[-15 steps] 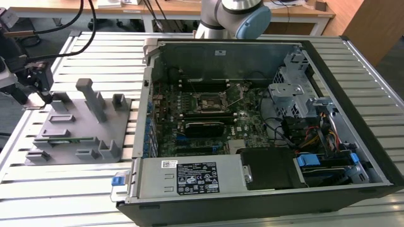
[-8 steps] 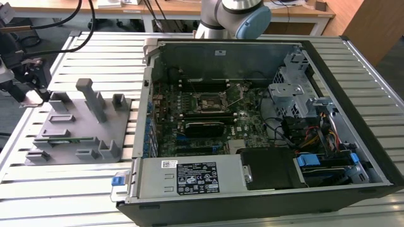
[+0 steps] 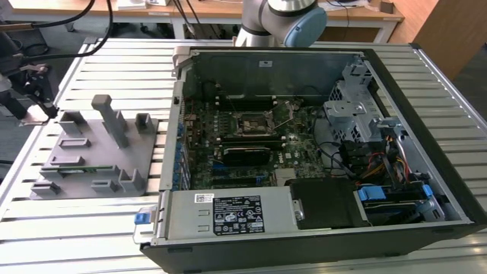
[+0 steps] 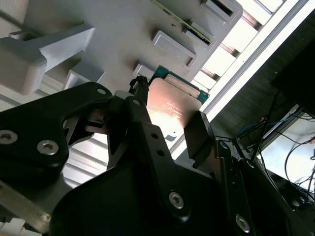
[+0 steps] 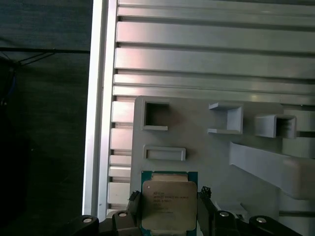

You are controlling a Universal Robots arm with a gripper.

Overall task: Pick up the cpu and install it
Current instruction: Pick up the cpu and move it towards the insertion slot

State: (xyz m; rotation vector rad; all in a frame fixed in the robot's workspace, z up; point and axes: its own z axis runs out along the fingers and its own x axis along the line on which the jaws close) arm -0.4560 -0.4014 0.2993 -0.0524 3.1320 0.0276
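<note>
An open computer case [image 3: 426, 114] lies on its side on a slatted metal table [image 3: 99, 51], with its circuit board facing up. Near the middle of the board is the square black socket [image 3: 251, 123], well apart from the claw.

To the exterior view's left of the case sits a grey plastic tray [image 3: 84, 142] with raised holders and posts. A long green memory stick [image 3: 76, 167] lies in a slot near the tray's near end. The base of the robot arm [image 3: 281, 20] stands at the far side of the table.

The claw [image 3: 34, 111] is at the tray's far left corner in the exterior view, right by the table's edge. It is clamped on the cpu [image 3: 34, 120], which shows there as a small pale patch at its tip.

In the first wrist view the cpu [image 5: 169, 201] is a flat square chip with a silver-grey top and a thin green border. One black finger [image 5: 205, 209] presses each of two opposite sides. Behind it is the grey tray [image 5: 206, 152], with a shallow rectangular holder just beside the chip.

In the second wrist view the chip [image 4: 170, 105] is again pinched between the black fingers [image 4: 197, 132]. Its underside is well clear of the tray.
</note>
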